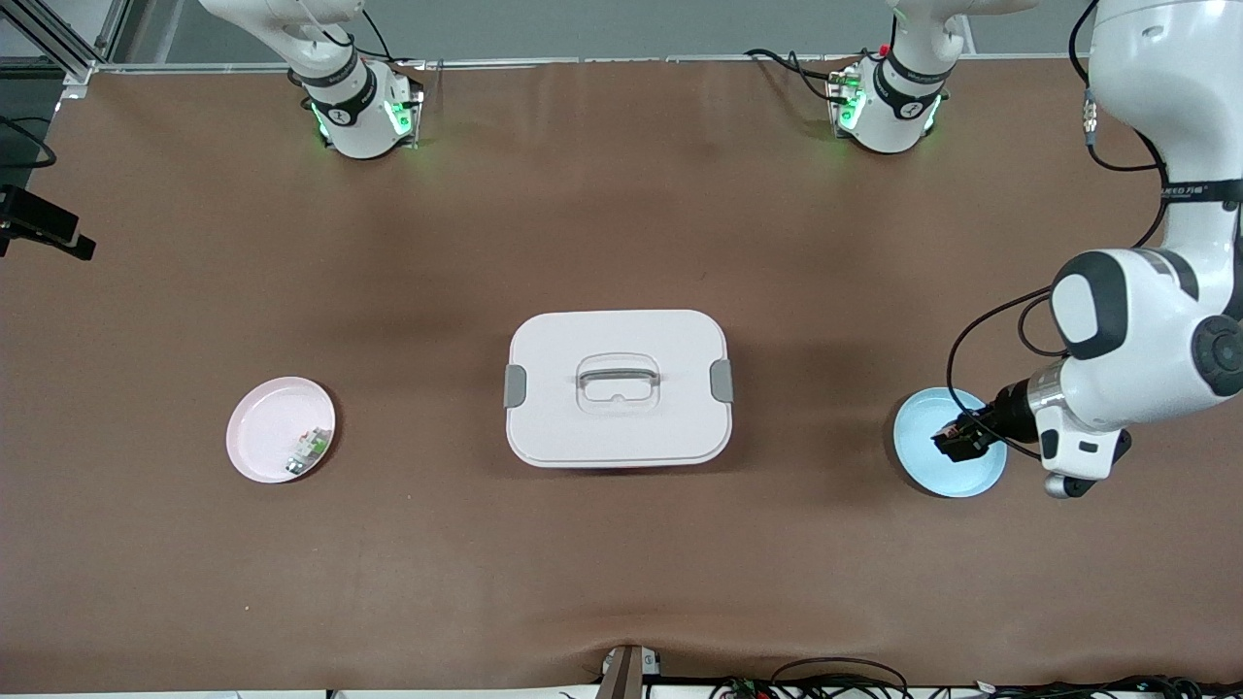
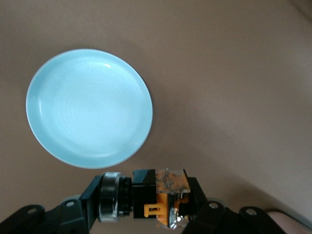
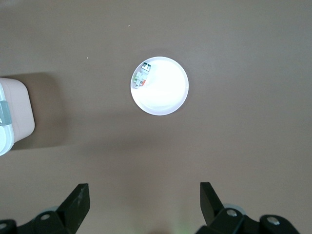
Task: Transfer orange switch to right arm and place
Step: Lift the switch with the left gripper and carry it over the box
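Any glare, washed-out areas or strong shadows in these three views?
Right wrist view: the pink plate is blown out to near white. Left wrist view: soft sheen on the blue plate, while the orange switch stays readable. Front view: even light, soft shadows beside the white box.

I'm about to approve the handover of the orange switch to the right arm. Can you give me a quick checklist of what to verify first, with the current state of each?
1. The left gripper grips the orange switch: ok.
2. Switch lifted off the blue plate: ok, plate bare.
3. The right gripper open and free: ok.
4. Right gripper near the switch: not ok, it is high at the left edge of the table.
5. White lidded box sits between the plates: cannot tell if it blocks.
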Controlling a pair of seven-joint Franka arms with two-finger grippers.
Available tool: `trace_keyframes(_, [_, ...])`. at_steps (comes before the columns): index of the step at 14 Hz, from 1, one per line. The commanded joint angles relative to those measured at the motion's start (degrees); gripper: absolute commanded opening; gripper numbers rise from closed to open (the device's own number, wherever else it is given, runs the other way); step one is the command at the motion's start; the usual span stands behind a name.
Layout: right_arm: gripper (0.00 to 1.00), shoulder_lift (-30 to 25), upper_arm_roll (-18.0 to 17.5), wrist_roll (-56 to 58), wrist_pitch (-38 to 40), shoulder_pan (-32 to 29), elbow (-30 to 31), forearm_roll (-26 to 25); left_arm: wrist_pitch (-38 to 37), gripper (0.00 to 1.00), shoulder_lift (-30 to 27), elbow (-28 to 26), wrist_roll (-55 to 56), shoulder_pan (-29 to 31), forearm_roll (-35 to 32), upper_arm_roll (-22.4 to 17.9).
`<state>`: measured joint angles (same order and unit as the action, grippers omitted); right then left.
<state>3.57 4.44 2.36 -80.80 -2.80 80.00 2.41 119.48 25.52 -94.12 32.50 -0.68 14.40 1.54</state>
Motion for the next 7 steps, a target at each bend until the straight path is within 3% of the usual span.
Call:
trace_keyframes(1, [1.00, 0.82, -0.48, -0.34, 0.03, -1.42, -0.81, 0.49, -5.03, 0.38, -4.67, -0.71, 4.31, -0.20, 5.18, 0.22])
trace_keyframes(7, [1.00, 0.92, -0.57, -0.25, -1.38, -1.16, -1.16, 0.49, -9.18, 0.37, -10.31, -0.45, 28.73, -0.11, 8.09, 9.52])
